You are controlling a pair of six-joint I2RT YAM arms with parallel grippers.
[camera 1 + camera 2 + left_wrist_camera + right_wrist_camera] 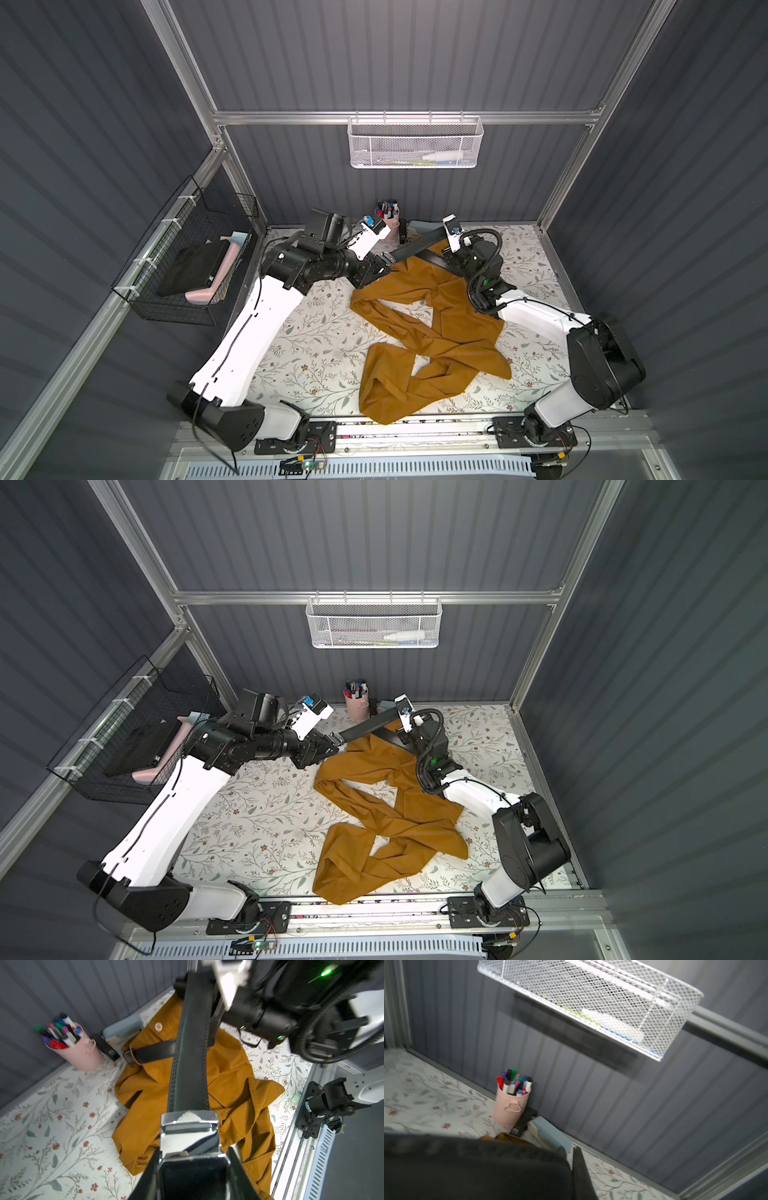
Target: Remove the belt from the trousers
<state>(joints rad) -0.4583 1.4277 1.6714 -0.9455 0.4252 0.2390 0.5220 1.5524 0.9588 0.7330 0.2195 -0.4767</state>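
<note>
A left end effector (192, 1155) grips the silver buckle (190, 1132) of a black leather belt (188, 1064), its jaws set narrow against the buckle's two sides. From there the stitched strap stretches straight away, raised above the cloth, to the right end effector (574, 1165), which is closed on it. At that end effector the strap bends back and drops to the trousers (436, 332). These mustard-brown trousers lie crumpled on the floral-patterned bench (316, 340), with the waist below the strap between the two end effectors and the legs trailing off toward the arm bases. A second run of the belt crosses the waist just below a pale button (158, 1027) and slips under a cloth loop, so the belt is still partly threaded. Beyond the left end effector, against the grey back wall, stands a pink cup of coloured markers (511, 1105). Just beside the cup lies a small black block (522, 1124) with white print too blurred to read, and next to that a pale blue object (550, 1134). Above them a white mesh basket (591, 1001) hangs on the wall rail.
</note>
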